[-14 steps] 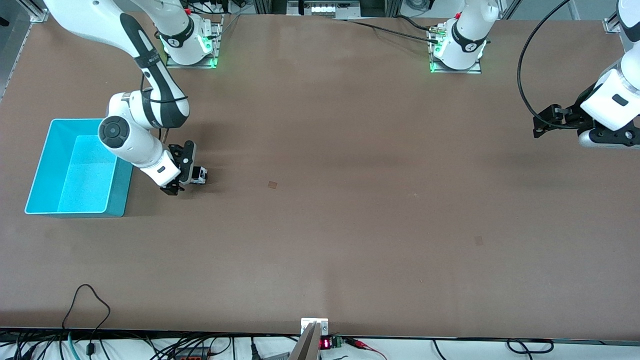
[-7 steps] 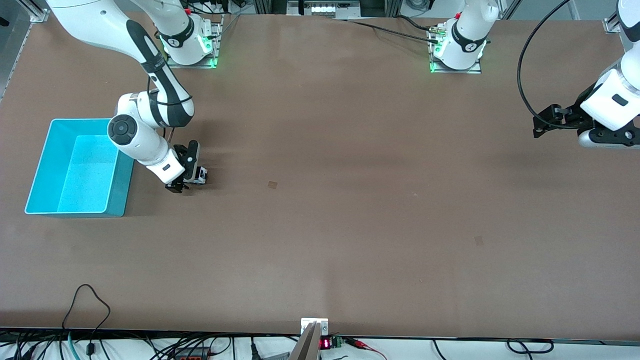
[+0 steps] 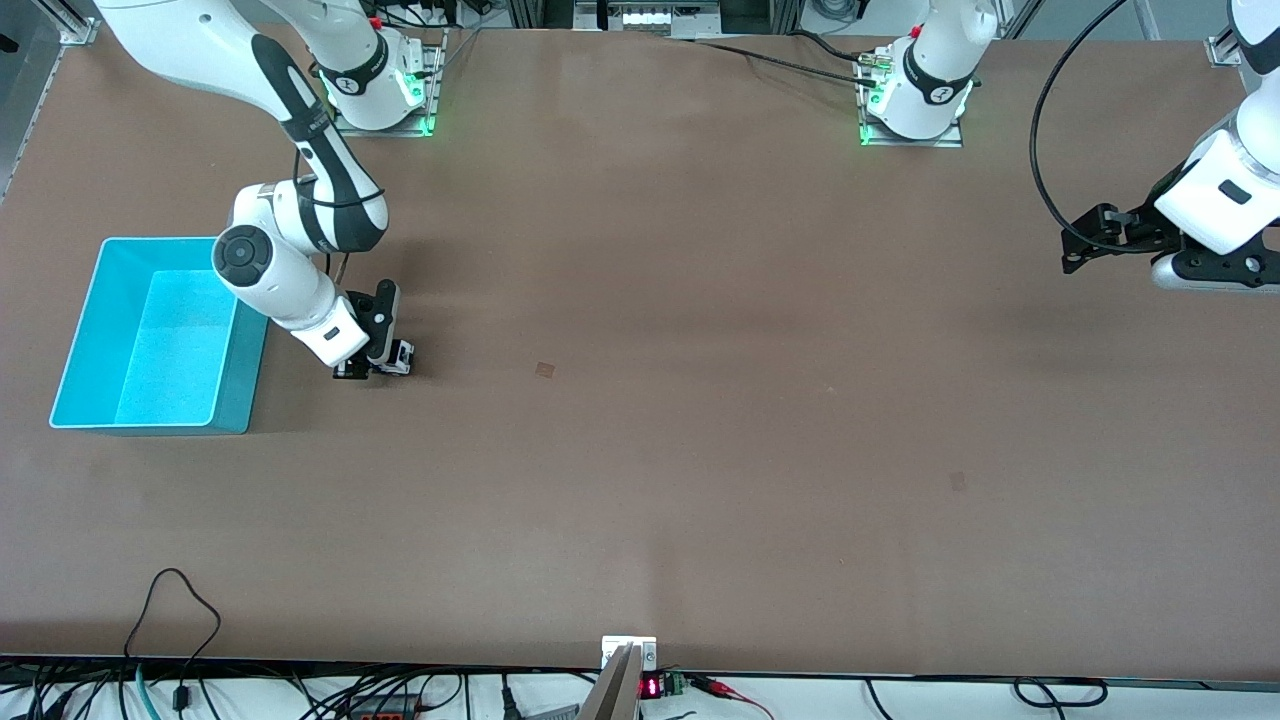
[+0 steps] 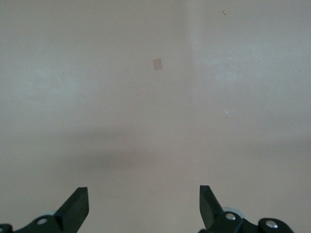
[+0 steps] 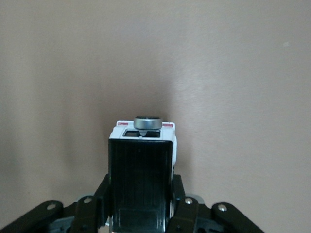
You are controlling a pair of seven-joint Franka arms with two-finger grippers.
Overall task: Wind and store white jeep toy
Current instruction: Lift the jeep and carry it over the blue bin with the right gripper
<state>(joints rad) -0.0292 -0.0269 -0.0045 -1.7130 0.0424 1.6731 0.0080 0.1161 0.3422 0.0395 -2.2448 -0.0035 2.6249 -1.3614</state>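
The white jeep toy (image 3: 398,357) sits on the brown table beside the cyan bin (image 3: 95,330), toward the right arm's end. My right gripper (image 3: 374,366) is down at the table and shut on the jeep. In the right wrist view the jeep's black ribbed roof (image 5: 141,184) fills the space between the jaws, with a grey round wheel at its white end (image 5: 147,122). My left gripper (image 3: 1082,243) hangs open over bare table at the left arm's end, its fingertips (image 4: 77,206) spread wide with nothing between them.
The cyan bin holds nothing that I can see, and its near wall (image 3: 150,428) faces the front camera. Two small darker patches mark the table (image 3: 544,369). Cables run along the table's front edge (image 3: 180,600).
My right gripper has closed its jaws onto the jeep and shifted slightly toward the left arm's end. The left arm has lifted a little.
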